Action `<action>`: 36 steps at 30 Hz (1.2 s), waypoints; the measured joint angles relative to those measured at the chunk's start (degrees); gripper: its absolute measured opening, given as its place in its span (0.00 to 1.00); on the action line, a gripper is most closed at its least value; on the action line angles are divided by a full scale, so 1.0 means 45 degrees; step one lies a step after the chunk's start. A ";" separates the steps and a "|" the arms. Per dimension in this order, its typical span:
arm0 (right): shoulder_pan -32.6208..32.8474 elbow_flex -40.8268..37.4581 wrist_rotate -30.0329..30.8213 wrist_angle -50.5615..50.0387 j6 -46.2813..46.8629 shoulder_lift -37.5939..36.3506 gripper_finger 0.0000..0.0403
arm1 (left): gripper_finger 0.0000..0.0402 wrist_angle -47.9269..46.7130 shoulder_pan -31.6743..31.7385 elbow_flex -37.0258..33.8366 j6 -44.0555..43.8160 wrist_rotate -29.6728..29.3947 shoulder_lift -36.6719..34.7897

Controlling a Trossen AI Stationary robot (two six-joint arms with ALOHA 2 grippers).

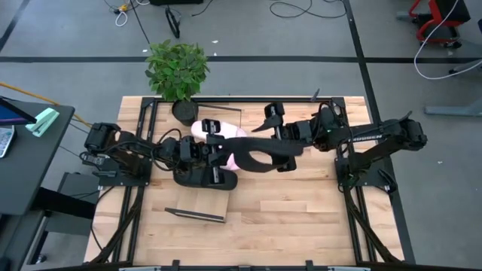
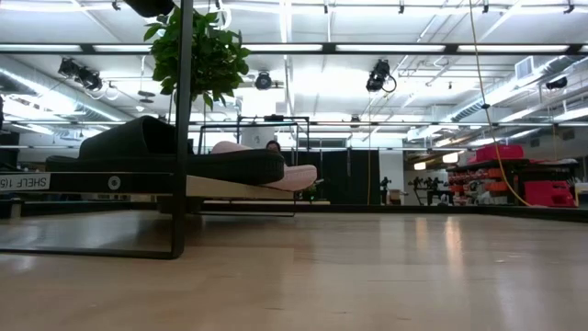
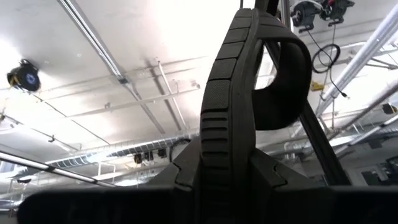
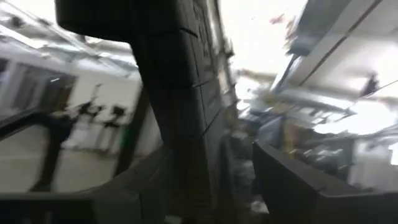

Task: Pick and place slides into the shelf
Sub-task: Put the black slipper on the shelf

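Seen from above, two dark arms meet over the middle of a light-wood surface (image 1: 301, 211). The left gripper (image 1: 213, 153) reaches in from nine o'clock, its jaws closed on the sole edge of a black slide (image 3: 227, 106) that fills its wrist view. The right gripper (image 1: 290, 139) comes from three o'clock, its jaws open around the slide's sole. Pale pink slides (image 1: 215, 129) lie just beneath, near twelve o'clock, beside a potted plant (image 1: 178, 68). The shelf (image 1: 203, 202), a wood board with dark frame ends, sits under the left arm. From table height, a black slide (image 2: 156, 152) rests on the shelf with a pink one (image 2: 294, 176) behind.
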 joint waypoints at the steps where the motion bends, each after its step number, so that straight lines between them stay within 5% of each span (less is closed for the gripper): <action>1: -0.0009 -0.0010 -0.0353 -0.0428 0.0116 -0.0090 0.55 | 0.19 -0.0031 -0.0001 -0.0005 0.0000 0.0007 0.0018; 9: 0.0208 -0.0020 -0.1198 -0.2693 -0.0058 -0.0637 0.55 | 0.19 -0.0303 0.0013 -0.0049 0.0077 0.0013 0.0089; 36: 0.0287 0.0626 -0.0301 -0.1518 0.0111 -0.0418 0.53 | 0.19 -0.0207 0.0180 -0.0025 0.0011 -0.0042 0.0055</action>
